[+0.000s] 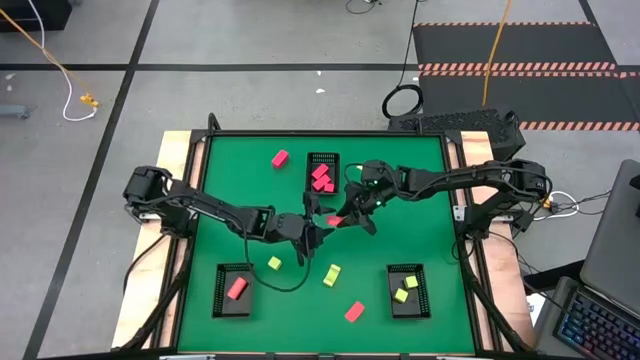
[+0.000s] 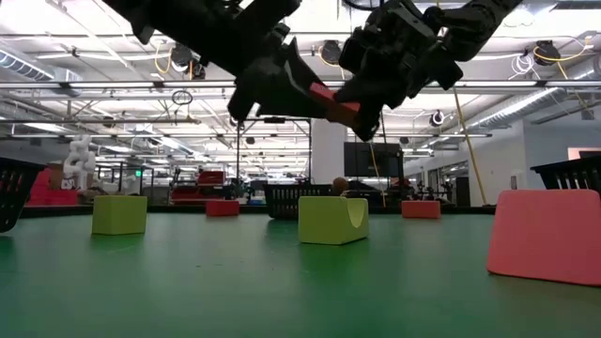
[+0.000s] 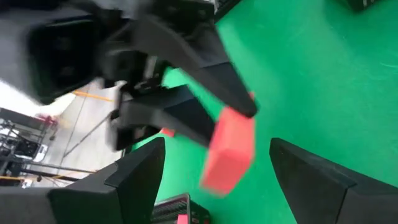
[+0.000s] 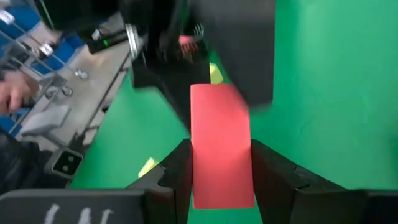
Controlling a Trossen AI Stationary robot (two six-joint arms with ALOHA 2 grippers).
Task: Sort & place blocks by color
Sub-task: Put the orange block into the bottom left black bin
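My right gripper (image 1: 347, 214) is shut on a coral-red block (image 1: 335, 220) in the air over the table's middle. My left gripper (image 1: 318, 236) stands open just in front of it. In the left wrist view its two fingers flank the free end of the block (image 3: 229, 151) with a gap on each side. Loose on the green table (image 1: 420, 230) lie a magenta block (image 1: 280, 157), two yellow-green blocks (image 1: 274, 263) (image 1: 332, 275) and another coral-red block (image 1: 354, 311). My right gripper pinches the coral-red block by its two long sides (image 4: 200, 163) between the two fingers (image 4: 177, 169). The fingers come slanting down from the table's right side and lie along the block. The block is lifted clear, and its free end (image 4: 219, 99) sticks out past the fingertips toward my left gripper.
Three black mesh trays stand on the table. The far middle tray (image 1: 322, 160) holds magenta blocks, the near left tray (image 1: 222, 298) holds a coral-red block, and the near right tray (image 1: 420, 300) holds yellow-green blocks. A laptop (image 1: 610, 300) sits off the table's right side.
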